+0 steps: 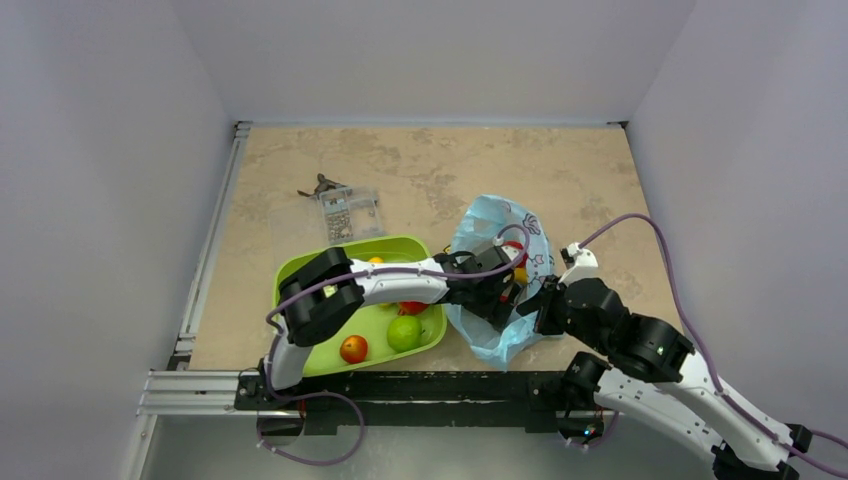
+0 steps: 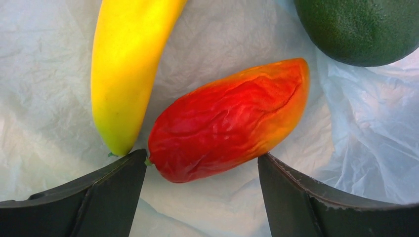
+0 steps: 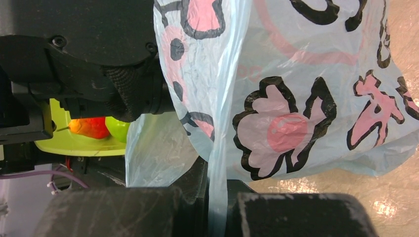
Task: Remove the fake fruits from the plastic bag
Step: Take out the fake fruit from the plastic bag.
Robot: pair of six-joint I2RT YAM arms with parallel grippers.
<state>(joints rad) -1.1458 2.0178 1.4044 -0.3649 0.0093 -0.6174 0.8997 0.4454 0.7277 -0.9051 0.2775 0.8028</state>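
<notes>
At the desk's (image 1: 420, 170) near side, the right claw (image 3: 217, 210) pinches the plastic bag's (image 3: 296, 98) edge. Inside the bag, the left claw (image 2: 201, 158) gapes wide, holding nothing, astride the mango (image 2: 230, 118). The mango slants up-right beside the banana (image 2: 126, 64), with the avocado (image 2: 360, 27) beyond.

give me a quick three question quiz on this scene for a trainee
1. True or false: the right end effector is shut on a fold of the plastic bag.
2. Which fruit has its end between the fingertips of the open left end effector? A pear; B mango; C lemon.
3. How many fruits show in the left wrist view, lying on the bag?
Key: 1 true. 2 B. 3 three: banana, mango, avocado.
</notes>
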